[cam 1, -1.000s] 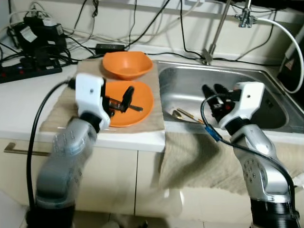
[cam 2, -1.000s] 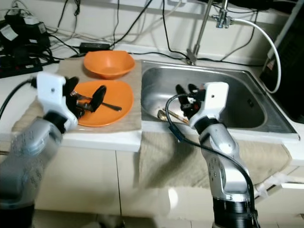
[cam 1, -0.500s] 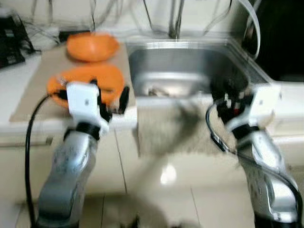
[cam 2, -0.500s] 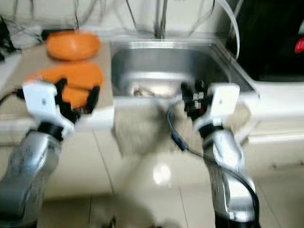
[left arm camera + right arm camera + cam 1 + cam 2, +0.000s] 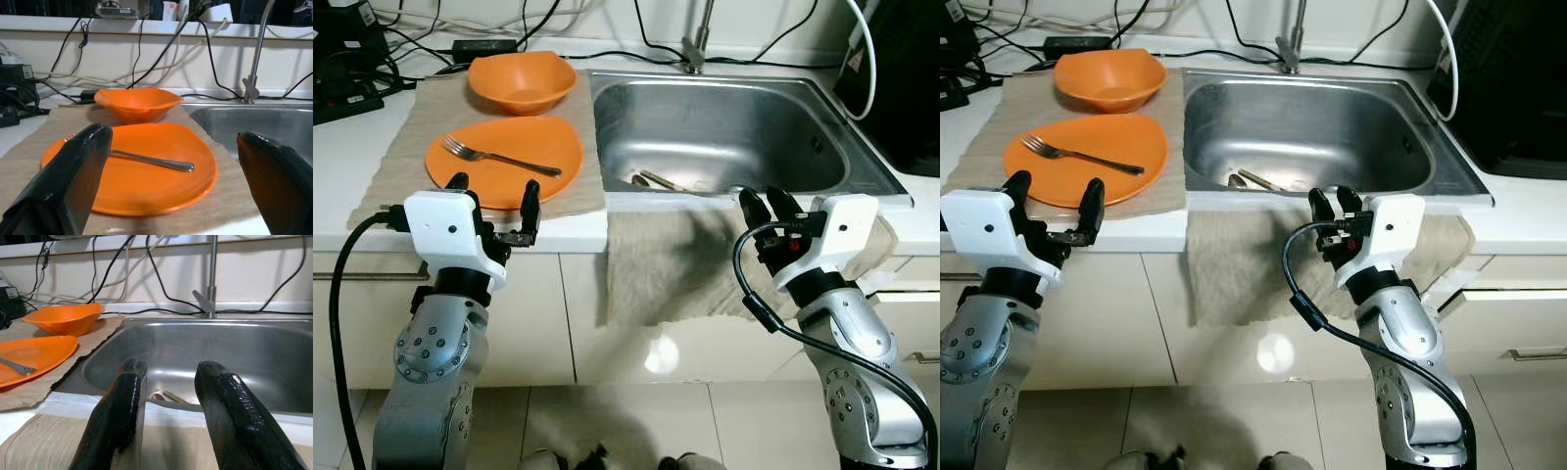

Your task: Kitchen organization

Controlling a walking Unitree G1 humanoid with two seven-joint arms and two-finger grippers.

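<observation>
An orange plate (image 5: 504, 162) lies on a beige cloth (image 5: 391, 166) left of the steel sink (image 5: 822, 147), with a silver fork (image 5: 499, 157) lying on it. Behind it stands an orange bowl (image 5: 521, 80). A couple of utensils (image 5: 656, 181) lie in the sink's front part. My left gripper (image 5: 494, 191) is open and empty, level with the counter's front edge just before the plate (image 5: 146, 166). My right gripper (image 5: 764, 206) hangs open and empty before the sink's front rim, its fingers (image 5: 120, 421) pointing at the utensils (image 5: 168, 395).
A beige towel (image 5: 666, 264) hangs down the cabinet front below the sink. The tap (image 5: 695, 44) stands behind the sink. Cables and power strips (image 5: 352, 78) crowd the back left of the counter. A black appliance (image 5: 906, 88) stands right of the sink. A glossy tiled floor lies below.
The view has pulled back from the counter. My left gripper has come off the plate to the counter's edge, with the fork left lying on the plate. My right gripper has left the sink.
</observation>
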